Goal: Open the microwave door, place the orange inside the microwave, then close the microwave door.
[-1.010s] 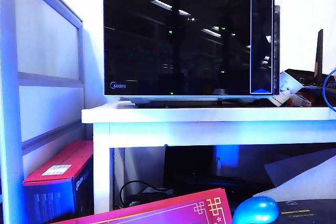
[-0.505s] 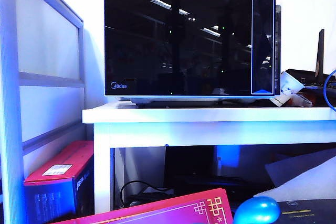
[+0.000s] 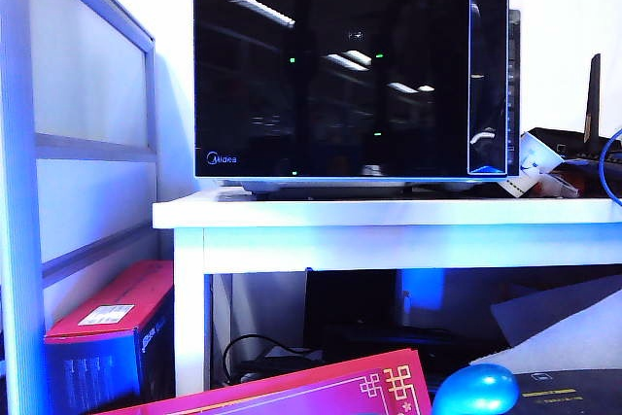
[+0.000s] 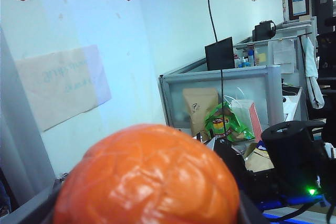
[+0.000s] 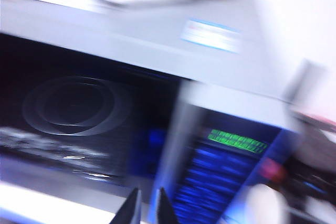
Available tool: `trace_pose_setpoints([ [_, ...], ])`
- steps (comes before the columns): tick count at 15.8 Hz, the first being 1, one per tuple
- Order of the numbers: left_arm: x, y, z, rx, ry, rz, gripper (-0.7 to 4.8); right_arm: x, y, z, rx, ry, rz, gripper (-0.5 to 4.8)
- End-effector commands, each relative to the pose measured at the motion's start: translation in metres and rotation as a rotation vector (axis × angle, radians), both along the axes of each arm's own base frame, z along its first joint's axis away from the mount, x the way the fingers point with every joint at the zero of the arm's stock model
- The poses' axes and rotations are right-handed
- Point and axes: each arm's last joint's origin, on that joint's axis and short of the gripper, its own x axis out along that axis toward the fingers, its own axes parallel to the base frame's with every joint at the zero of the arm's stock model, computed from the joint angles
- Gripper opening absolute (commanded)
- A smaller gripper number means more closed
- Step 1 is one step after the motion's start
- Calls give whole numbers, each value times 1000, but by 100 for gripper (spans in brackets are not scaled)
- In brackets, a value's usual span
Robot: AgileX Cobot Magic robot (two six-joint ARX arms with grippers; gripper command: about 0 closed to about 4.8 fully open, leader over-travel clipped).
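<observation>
white table (image 3: pixel 389 213) bears microwave (image 3: pixel 350 70) | left fingers (image 4: pixel 31 211) grasping orange (image 4: pixel 149 179) | right fingers (image 5: pixel 135 209) clenched

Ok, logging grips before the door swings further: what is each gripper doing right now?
Left gripper: holding the round, glossy orange fruit; its fingers barely show.
Right gripper: shut, empty, in front of the black-fronted microwave.

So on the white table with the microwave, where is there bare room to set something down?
Little. A thin strip of white table lies bare in front of the microwave and at its left end. Right of the microwave it is crowded with a white gadget and cables. The left gripper holds the orange; the right gripper is shut.
</observation>
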Motion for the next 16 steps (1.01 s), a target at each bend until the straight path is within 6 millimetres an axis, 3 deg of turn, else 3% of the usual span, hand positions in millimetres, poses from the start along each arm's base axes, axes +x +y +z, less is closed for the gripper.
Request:
trace_pose_setpoints([
  [1, -2, 2, 3, -13, -13, -3, 367, 7, 0, -6, 3, 18, -2, 49],
  [5, -2, 2, 3, -12, -12, -3, 367, 8, 5, -14, 37, 74, 161, 49],
  [9, -2, 2, 3, -12, -11, -3, 367, -6, 7, 0, 84, 32, 371, 49],
  [13, -2, 1, 2, -9, -7, -3, 367, -19, 1, 20, 56, -82, 294, 49],
  [16, -2, 1, 2, -9, -7, -3, 367, -15, -2, 19, 30, -82, 144, 49],
])
